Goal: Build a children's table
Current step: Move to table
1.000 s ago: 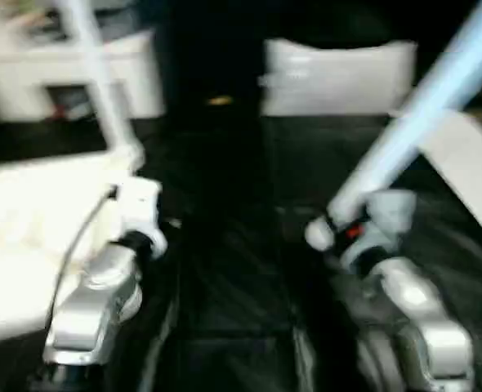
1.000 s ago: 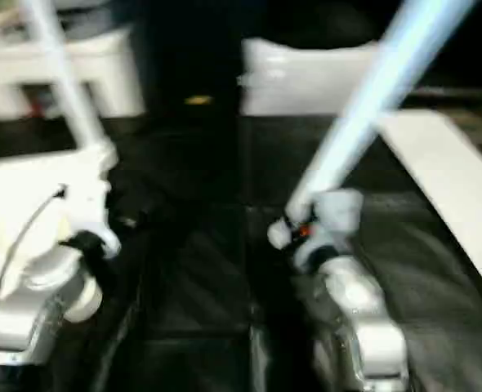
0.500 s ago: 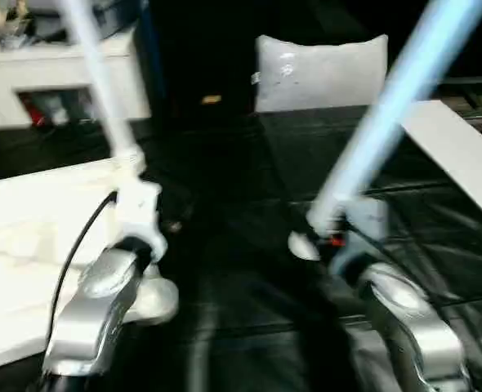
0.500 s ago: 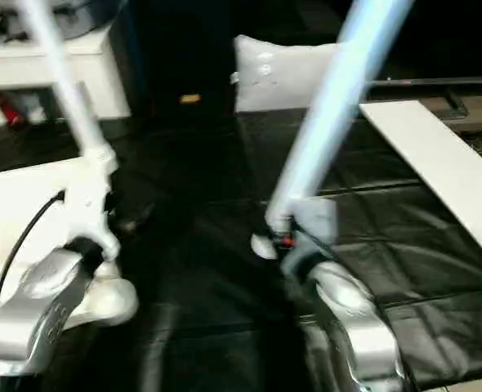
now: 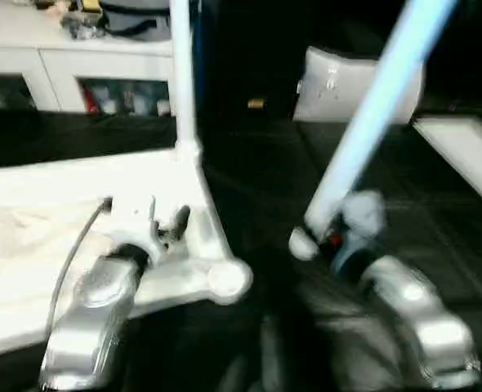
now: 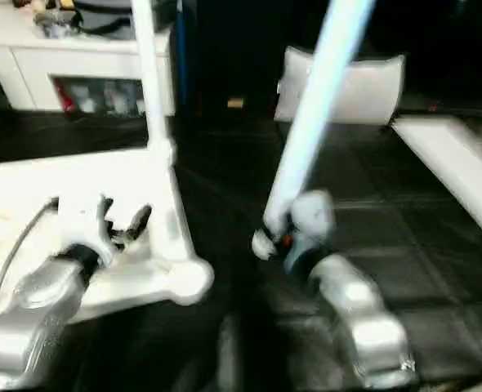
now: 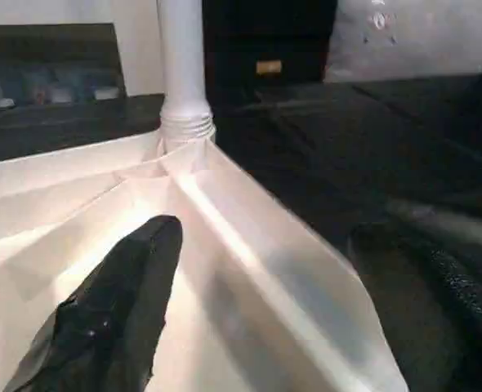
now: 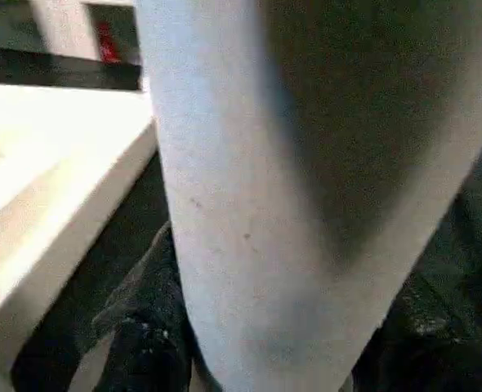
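A dark padded floor (image 5: 257, 188) stretches in front of me, with white cabinets (image 5: 78, 69) along the back wall on my left, a grey-white cushion (image 5: 339, 86) propped upright further right, and a flat white board (image 5: 470, 151) lying off to my right. The white table top (image 5: 53, 237) lies underside up on the floor at my left, one white leg (image 5: 182, 73) already standing upright in its far corner socket and the near corner socket (image 5: 229, 278) bare. My left gripper (image 5: 163, 224) sits over the top's near edge with its fingers (image 7: 118, 310) spread wide, one above the ribbed underside, holding nothing. My right gripper (image 5: 327, 237) is clamped around the lower end of a second leg (image 5: 372, 122), which slants up and away to my right
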You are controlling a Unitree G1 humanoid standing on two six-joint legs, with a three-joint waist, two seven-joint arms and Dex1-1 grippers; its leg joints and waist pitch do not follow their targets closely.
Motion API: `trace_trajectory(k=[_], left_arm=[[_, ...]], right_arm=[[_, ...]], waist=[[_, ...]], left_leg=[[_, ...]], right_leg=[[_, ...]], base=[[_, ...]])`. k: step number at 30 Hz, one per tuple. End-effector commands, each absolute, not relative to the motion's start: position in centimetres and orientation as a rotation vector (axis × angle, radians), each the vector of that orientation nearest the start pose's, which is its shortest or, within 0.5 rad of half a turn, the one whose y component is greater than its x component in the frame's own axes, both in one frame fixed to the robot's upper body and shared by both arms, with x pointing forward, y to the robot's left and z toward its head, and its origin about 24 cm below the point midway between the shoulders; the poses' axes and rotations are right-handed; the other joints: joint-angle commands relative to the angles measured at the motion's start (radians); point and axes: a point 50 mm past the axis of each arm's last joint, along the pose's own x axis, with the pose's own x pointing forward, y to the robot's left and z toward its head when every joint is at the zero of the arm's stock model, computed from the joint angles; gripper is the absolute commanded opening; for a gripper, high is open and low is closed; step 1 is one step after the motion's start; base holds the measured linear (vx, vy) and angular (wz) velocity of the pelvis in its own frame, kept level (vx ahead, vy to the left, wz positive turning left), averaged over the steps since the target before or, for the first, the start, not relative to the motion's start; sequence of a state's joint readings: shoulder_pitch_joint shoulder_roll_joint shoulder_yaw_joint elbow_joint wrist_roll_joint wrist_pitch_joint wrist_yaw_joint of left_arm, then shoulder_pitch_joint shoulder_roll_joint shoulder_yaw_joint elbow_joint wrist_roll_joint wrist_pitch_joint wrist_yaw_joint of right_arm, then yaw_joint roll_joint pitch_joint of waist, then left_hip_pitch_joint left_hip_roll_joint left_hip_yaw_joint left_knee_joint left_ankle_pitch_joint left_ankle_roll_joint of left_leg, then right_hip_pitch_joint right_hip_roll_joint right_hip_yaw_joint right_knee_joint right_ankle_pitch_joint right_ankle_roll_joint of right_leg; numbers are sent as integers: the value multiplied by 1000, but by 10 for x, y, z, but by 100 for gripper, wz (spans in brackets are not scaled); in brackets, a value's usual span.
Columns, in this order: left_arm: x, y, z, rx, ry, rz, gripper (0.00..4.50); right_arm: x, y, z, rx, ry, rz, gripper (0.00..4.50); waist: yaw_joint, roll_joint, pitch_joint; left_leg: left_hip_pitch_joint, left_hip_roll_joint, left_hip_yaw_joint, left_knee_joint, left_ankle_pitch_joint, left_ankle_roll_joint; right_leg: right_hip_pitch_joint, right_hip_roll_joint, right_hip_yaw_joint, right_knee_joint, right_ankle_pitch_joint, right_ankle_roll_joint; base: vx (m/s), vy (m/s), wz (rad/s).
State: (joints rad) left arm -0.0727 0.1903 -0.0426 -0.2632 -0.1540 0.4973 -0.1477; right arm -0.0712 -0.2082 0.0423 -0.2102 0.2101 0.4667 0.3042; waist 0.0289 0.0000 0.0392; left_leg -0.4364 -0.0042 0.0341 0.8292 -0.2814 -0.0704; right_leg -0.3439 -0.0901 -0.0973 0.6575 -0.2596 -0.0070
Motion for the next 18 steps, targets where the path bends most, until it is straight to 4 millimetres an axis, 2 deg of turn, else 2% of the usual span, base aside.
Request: trace_trajectory(k=[1, 2, 3, 4, 5, 6, 7, 8, 9, 10, 11, 12, 13, 14, 15, 16, 17, 18], left_arm=[[262, 155, 77, 58, 177, -235, 381], [262, 154, 77, 58, 178, -238, 381], [262, 154, 77, 58, 178, -240, 381], [262, 153, 76, 59, 179, -241, 381], [262, 153, 76, 58, 182, -243, 381], [262, 153, 76, 58, 182, -243, 381], [263, 152, 77, 48, 181, -238, 381], [265, 152, 78, 53, 179, -224, 381], [265, 152, 78, 61, 178, -225, 381], [265, 152, 78, 81, 175, -228, 381], [265, 152, 78, 85, 175, -229, 381], [265, 151, 78, 84, 175, -228, 381], [265, 150, 78, 92, 176, -235, 381], [264, 150, 77, 86, 177, -231, 381], [264, 151, 77, 51, 177, -211, 381], [264, 151, 77, 52, 176, -211, 381], [264, 151, 77, 55, 177, -212, 381], [264, 153, 76, 72, 186, -206, 381]], right_arm=[[259, -145, 71, 16, 170, 417, 192], [258, -145, 71, 16, 168, 418, 192], [258, -145, 72, 16, 167, 418, 192], [258, -145, 72, 17, 165, 420, 192], [257, -145, 73, 22, 161, 424, 192], [257, -145, 73, 22, 161, 424, 192], [257, -144, 73, 10, 163, 431, 192], [257, -142, 73, 17, 177, 453, 192], [257, -141, 73, 11, 179, 457, 192], [257, -140, 73, -2, 180, 466, 192], [257, -139, 74, -12, 174, 470, 192], [257, -139, 74, -14, 170, 471, 192], [258, -139, 74, -12, 162, 465, 192], [258, -140, 74, -4, 158, 459, 192], [259, -143, 75, 19, 147, 437, 192], [259, -145, 75, 27, 142, 430, 192], [260, -145, 76, 29, 140, 428, 192], [260, -146, 76, 13, 137, 426, 192]], waist=[[26, -25, -23], [34, -12, -29], [35, 14, -35], [-7, 65, -37], [-30, 57, -39], [-21, 69, -38], [-18, 57, -31], [-9, 36, -28], [-3, 19, -27], [47, 29, -28], [19, 12, -35], [12, 56, -32], [-4, 60, -32], [-9, 68, -29], [18, 68, -23], [25, 61, -25], [29, 47, -29], [35, 31, -32]], left_leg=[[37, 131, -18, -104, -61, -77], [56, 145, -8, -164, -40, -26], [68, 160, -6, -215, -36, 35], [126, 214, -24, -320, -206, 160], [132, 245, -43, -345, -280, 253], [136, 236, -34, -348, -288, 281], [138, 240, -27, -349, -237, 351], [125, 246, -25, -347, -215, 351], [113, 242, -18, -341, -230, 325], [48, 158, -57, -348, -306, 240], [41, 166, -97, -321, -376, 162], [58, 184, -171, -381, -547, 43], [78, 198, -224, -407, -625, -1], [95, 203, -265, -418, -667, -26], [106, 275, -191, -396, -681, -61], [78, 237, -162, -392, -597, 35], [72, 216, -152, -382, -562, 73], [66, 187, -136, -366, -514, 92]], right_leg=[[30, -162, 55, -177, -229, -232], [37, -132, 49, -173, -289, -264], [39, -108, 52, -162, -324, -273], [-31, 40, 14, -43, -254, -179], [-38, 36, 9, 34, -150, -118], [-45, 38, 1, 45, -118, -101], [-62, 29, 1, 50, -79, -71], [-50, 9, 18, 26, -55, -56], [-38, -10, 37, -2, -43, -52], [-2, -47, 40, -48, -109, -81], [20, -78, 36, -66, -134, -183], [29, -10, 7, -26, -171, -192], [17, 21, 10, 11, -175, -160], [3, 39, 21, 45, -188, -120], [-40, 41, 44, 86, -81, -29], [-34, 26, 76, 66, -51, -19], [-26, 17, 95, 40, -65, -22], [-21, -3, 115, -7, -90, -33]], base=[[-24, 222, -49], [-50, 252, -7], [-50, 252, -7], [-55, 288, 19], [-52, 260, 21], [-52, 260, 21], [-36, 219, 6], [-54, 161, 3], [-54, 161, 3], [-81, 121, 38], [-83, 75, 59], [-83, 75, 59], [-53, 24, 47], [-19, -40, 55], [-19, -40, 55], [-17, -116, 40], [-26, -180, 18], [-26, -180, 18]])
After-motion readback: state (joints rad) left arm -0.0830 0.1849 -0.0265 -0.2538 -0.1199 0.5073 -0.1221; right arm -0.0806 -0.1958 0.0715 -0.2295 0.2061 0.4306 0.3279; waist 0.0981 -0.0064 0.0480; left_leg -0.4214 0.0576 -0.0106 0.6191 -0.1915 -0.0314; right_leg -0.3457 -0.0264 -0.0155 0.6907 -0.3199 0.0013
